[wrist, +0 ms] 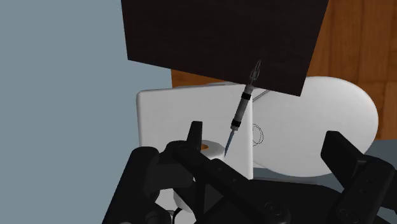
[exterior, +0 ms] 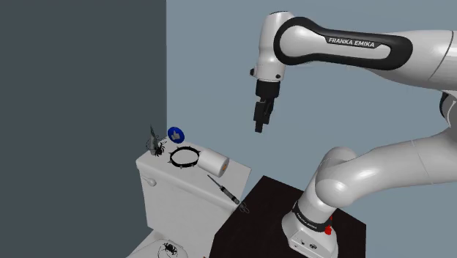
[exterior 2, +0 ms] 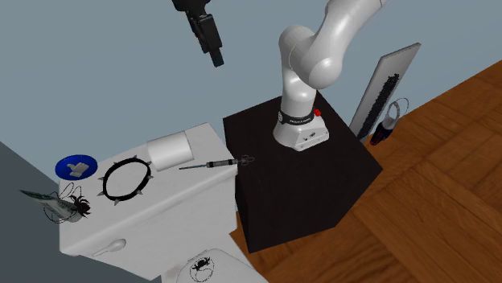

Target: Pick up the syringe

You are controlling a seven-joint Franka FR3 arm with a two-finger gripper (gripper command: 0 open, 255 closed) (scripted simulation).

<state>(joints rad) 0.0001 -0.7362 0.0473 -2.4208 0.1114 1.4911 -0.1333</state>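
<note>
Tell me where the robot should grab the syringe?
Probably the dark middle of the syringe, coming straight down from above with the open gripper, closing across its length. It lies flat on the toilet tank lid, long and thin, so its two sides are easiest to pinch.

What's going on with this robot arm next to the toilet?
A white Franka arm on a dark box stand is set up to pick up the syringe. The syringe lies untouched on the toilet tank lid, at the edge nearest the stand, beside a white paper roll. The gripper hangs well above the tank, its fingers apart and holding nothing, so the grasp has not yet begun.
</note>
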